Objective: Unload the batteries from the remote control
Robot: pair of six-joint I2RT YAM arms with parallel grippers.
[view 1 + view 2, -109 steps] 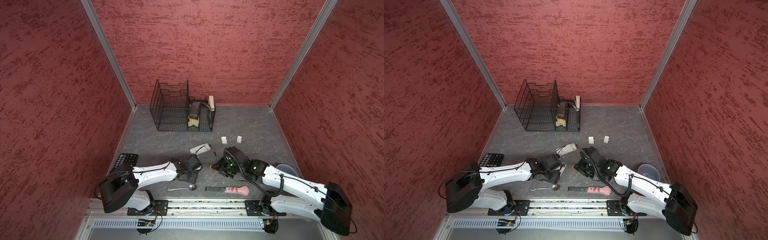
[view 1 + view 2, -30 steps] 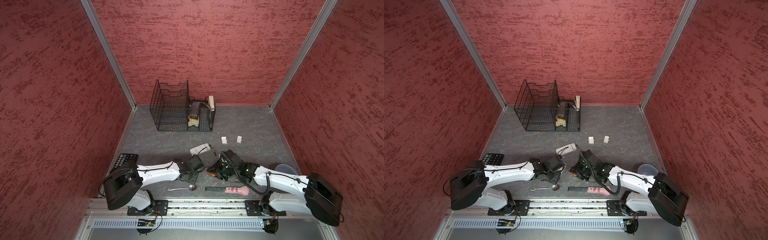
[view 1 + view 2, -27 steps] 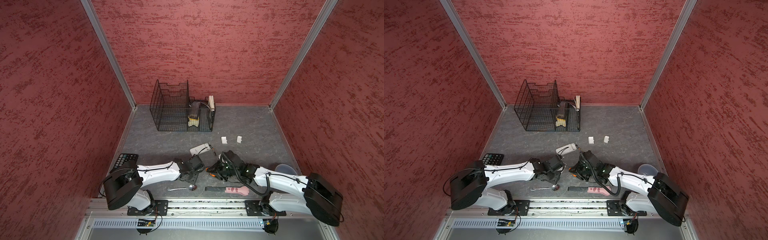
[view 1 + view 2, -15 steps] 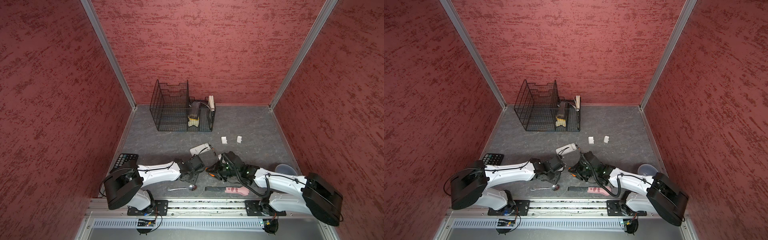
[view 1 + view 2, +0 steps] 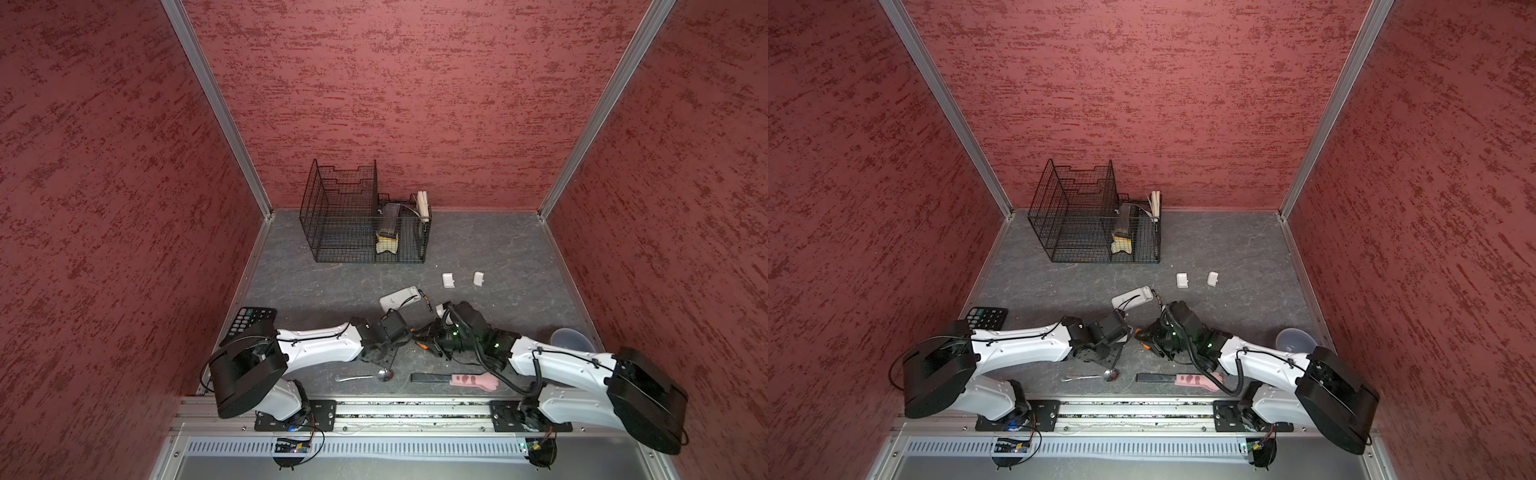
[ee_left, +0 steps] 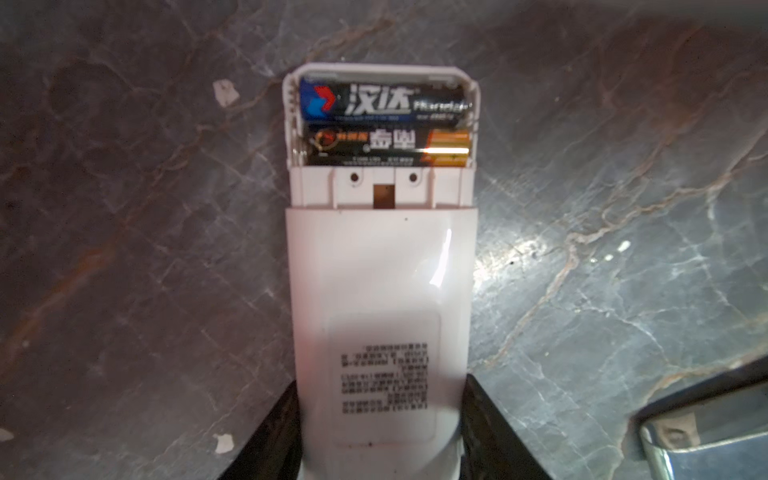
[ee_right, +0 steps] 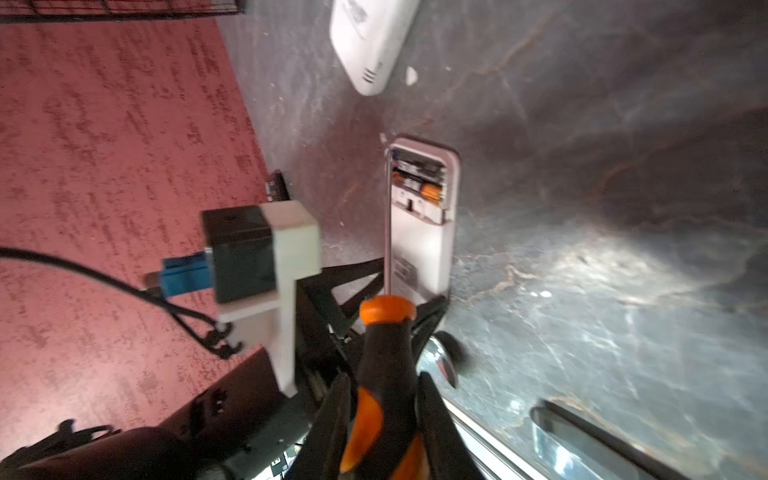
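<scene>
Left wrist view gives the clearest look: the left tool (image 6: pixel 380 384) grips the white remote control (image 6: pixel 382 270) by its long edges at the near end, jaws set to its width. The uncovered compartment lies at the far end, straight ahead of the fingertips. Two batteries (image 6: pixel 386 143) sit in it side by side, crosswise to the remote, which lies back-up over the grey surface (image 6: pixel 124 249). The right tool (image 7: pixel 384 399) is clamped on the orange-and-black handle of a screwdriver (image 7: pixel 386 357), whose thin shaft runs forward from the tool along one edge of the remote toward the compartment. Each battery is likely light, rigid and smooth-skinned, so it should roll and slip readily. Wedged between end contacts, it probably has to be levered up at one end rather than pinched. The remote's shell looks hard, light and glossy, so a firm hold on its edges seems needed against the prying. Blur in the right wrist view hides whether the tip touches a battery, and the left wrist view does not show the screwdriver at all. In both top views the tools cover the compartment. A second white remote (image 5: pixel 401 297) lies beyond both tools; whether it holds batteries cannot be seen.
</scene>
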